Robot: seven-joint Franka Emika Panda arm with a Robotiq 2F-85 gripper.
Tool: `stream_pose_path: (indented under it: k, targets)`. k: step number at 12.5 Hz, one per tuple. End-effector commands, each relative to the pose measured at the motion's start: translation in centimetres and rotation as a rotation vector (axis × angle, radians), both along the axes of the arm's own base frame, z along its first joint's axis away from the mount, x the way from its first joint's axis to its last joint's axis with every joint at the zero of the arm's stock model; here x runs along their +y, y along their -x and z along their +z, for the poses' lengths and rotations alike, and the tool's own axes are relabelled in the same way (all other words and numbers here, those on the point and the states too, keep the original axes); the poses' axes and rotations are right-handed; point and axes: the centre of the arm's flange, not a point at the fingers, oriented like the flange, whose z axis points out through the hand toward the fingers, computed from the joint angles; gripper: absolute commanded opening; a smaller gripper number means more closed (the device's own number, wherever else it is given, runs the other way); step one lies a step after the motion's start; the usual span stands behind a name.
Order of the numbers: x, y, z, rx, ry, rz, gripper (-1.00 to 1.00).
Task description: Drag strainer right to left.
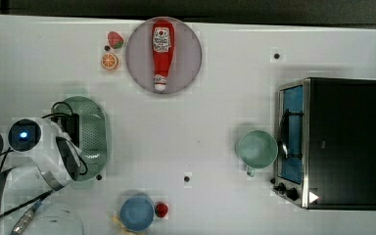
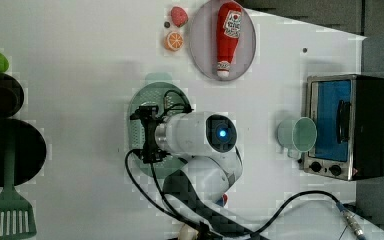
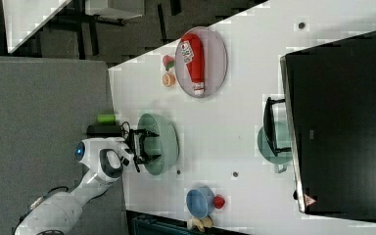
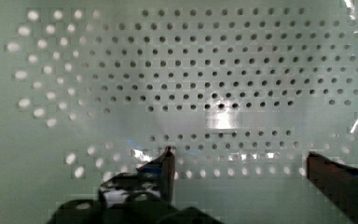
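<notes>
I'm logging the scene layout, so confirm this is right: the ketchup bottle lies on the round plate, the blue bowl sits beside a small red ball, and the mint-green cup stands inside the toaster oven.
One detail is wrong. The mint-green cup stands on the table in front of the toaster oven, not inside it, as the top view shows. The ketchup bottle does lie on the round plate, and the blue bowl does sit beside the small red ball.

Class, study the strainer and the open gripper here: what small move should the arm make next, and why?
Probably drag the strainer a little further left. It already lies at the top view's left, far from the toaster oven, and the gripper stands open inside it, its fingers apart and clamping nothing, but the drag is still going on.
</notes>
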Motion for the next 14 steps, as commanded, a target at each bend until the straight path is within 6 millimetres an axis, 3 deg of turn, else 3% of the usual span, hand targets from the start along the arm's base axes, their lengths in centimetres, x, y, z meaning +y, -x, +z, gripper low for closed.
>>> stream_pose_path:
  k: [1,5,8,11,14]
  targets:
    - [2.2,0.4,1.1,-0.008,-0.034,-0.047,1.0]
    - [3.8,0.2,1.3,-0.021,-0.051,-0.037,1.0]
    - [2.0,-1.6,4.8,-0.078,-0.016,0.114,1.0]
    - [-3.1,-5.0,13.0,-0.112,0.033,0.313,1.0]
    - [-11.8,-7.9,23.7,-0.121,0.041,0.421,1.0]
